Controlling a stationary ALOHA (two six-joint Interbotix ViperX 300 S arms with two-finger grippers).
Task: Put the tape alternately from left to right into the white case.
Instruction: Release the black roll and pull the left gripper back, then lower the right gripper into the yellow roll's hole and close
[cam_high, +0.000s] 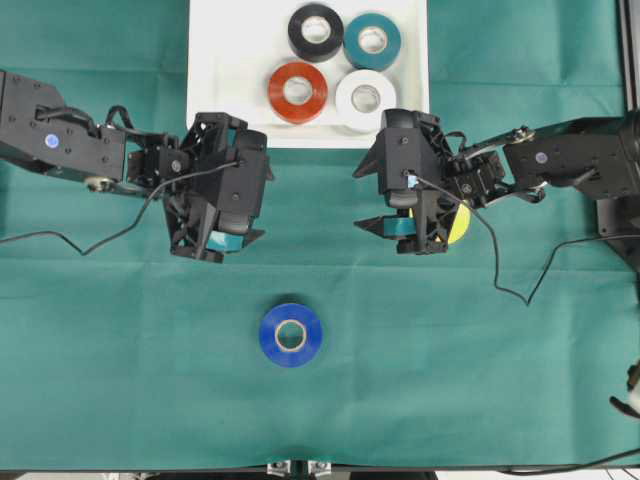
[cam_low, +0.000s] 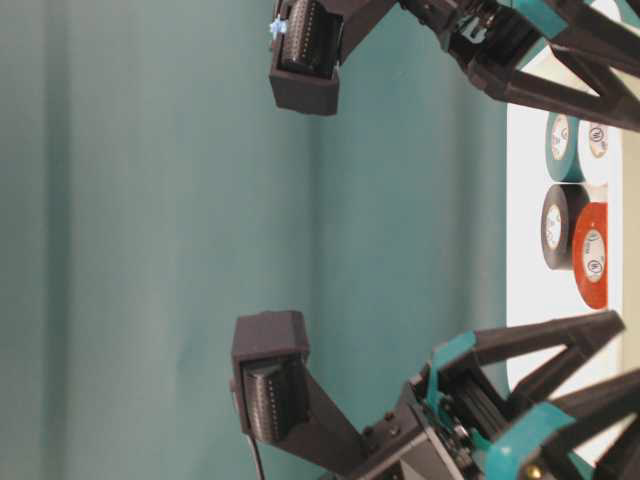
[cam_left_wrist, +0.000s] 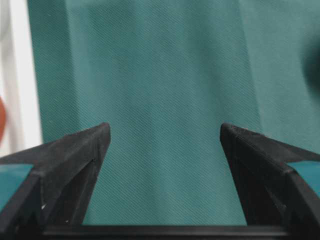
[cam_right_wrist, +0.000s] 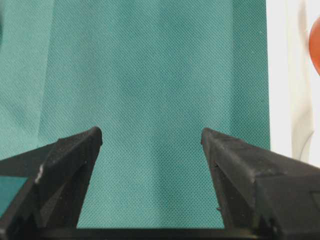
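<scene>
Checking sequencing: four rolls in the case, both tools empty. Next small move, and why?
Probably swing the right tool back toward the yellow roll and lower over it. It is open and empty, and the yellow roll is mostly hidden under it.

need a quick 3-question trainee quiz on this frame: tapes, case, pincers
1. How many tape rolls lie in the white case?
2. True or false: the blue roll lies on the green cloth, outside the case.
3. Which roll is partly hidden under the right pincer? A red, B yellow, C black

Key:
1. Four: black roll, teal roll, red roll, white roll.
2. True.
3. B, the yellow roll. Both this and the left pincer are open and empty.
</scene>
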